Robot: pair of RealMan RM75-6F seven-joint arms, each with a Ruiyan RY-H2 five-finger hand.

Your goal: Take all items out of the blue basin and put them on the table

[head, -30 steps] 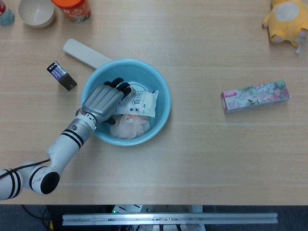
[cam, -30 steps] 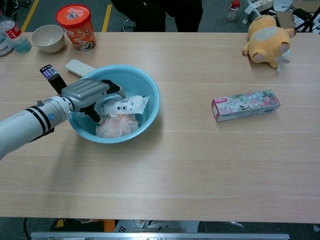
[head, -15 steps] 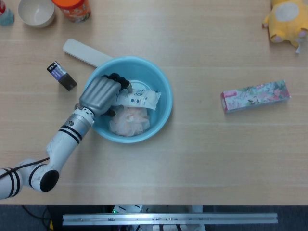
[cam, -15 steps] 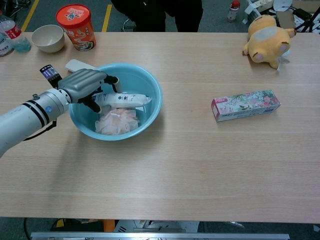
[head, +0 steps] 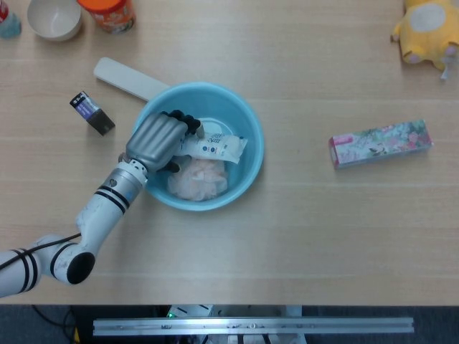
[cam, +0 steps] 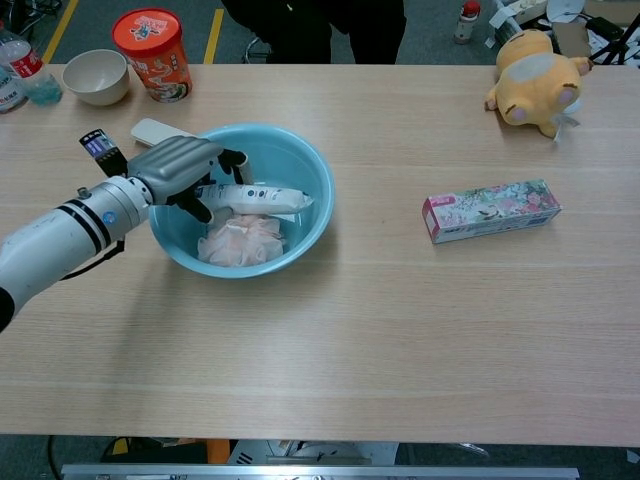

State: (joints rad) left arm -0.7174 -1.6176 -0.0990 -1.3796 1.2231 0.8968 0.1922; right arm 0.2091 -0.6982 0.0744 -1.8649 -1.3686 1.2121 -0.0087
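The blue basin [head: 247, 122] [cam: 305, 165] stands left of the table's middle. My left hand [head: 154, 140] [cam: 180, 170] reaches into it from the left rim and grips a white packet [head: 219, 147] [cam: 260, 198], which is lifted level above the basin's floor. A pale pink mesh sponge [head: 201, 179] [cam: 240, 240] lies on the bottom under the packet. My right hand is not in either view.
A small dark box [head: 92, 112] [cam: 100, 150] and a white flat bar [head: 125, 79] [cam: 155, 130] lie left of the basin. A floral box [head: 380, 143] [cam: 490, 210] lies at right. A bowl [cam: 95, 75], an orange cup [cam: 150, 40] and a yellow plush [cam: 535, 70] sit at the far edge.
My left hand has raised the white packet off the sponge and turned it level. The basin has slid a little to the right.
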